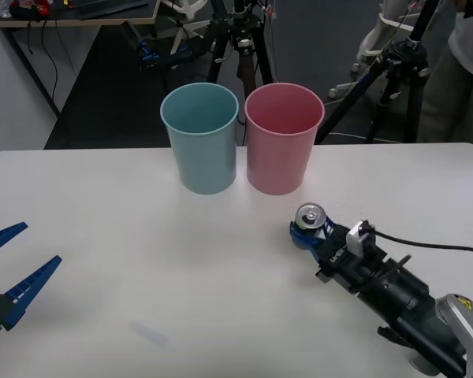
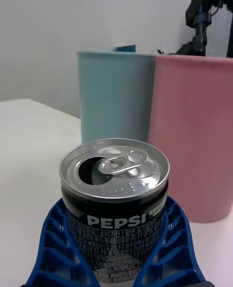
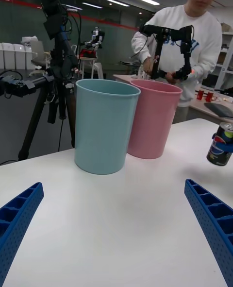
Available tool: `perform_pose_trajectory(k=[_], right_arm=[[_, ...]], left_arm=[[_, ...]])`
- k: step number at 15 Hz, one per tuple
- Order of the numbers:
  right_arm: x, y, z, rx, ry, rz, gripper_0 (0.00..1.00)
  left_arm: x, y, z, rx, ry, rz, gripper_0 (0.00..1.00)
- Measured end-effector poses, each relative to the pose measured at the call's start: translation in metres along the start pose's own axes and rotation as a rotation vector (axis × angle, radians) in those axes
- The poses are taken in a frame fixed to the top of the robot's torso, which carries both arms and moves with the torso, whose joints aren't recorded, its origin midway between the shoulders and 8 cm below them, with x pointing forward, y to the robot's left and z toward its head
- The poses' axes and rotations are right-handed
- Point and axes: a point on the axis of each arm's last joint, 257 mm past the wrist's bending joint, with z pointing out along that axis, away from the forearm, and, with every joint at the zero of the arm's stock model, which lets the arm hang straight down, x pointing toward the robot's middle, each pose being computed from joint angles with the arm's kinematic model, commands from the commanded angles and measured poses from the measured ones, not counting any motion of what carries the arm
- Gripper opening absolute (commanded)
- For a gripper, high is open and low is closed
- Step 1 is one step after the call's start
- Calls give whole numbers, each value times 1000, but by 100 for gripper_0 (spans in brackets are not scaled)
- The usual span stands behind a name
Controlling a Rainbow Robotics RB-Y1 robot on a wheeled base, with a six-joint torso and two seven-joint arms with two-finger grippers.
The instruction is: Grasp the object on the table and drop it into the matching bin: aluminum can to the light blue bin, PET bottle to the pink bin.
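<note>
- The aluminum can (image 1: 310, 216) is held off the table, just nearer than the pink bin (image 1: 283, 138)
- The right gripper (image 1: 307, 231) clamps its blue fingers (image 2: 53, 248) around the can's body
- The left gripper (image 1: 8, 266) hangs spread wide at the table's (image 1: 142, 276) near left

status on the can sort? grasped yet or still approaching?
Done: the right gripper has closed its blue fingers around the aluminum can, near the pink bin. In hand: in the left wrist view the can looks tilted and off the table, so the lift seems underway. Left: carry it over the light blue bin and release. The left gripper waits open at the table's left edge.
</note>
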Motion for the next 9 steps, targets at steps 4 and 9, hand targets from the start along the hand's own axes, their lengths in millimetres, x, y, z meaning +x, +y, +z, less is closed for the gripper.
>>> perform_pose_trajectory(k=[4, 9], right_arm=[[-55, 12, -11, -20, -63, 22, 0], [-115, 17, -4, -5, -98, 39, 0]], left_arm=[[0, 0, 0, 0, 0, 0, 100], [0, 0, 0, 0, 0, 0, 100]])
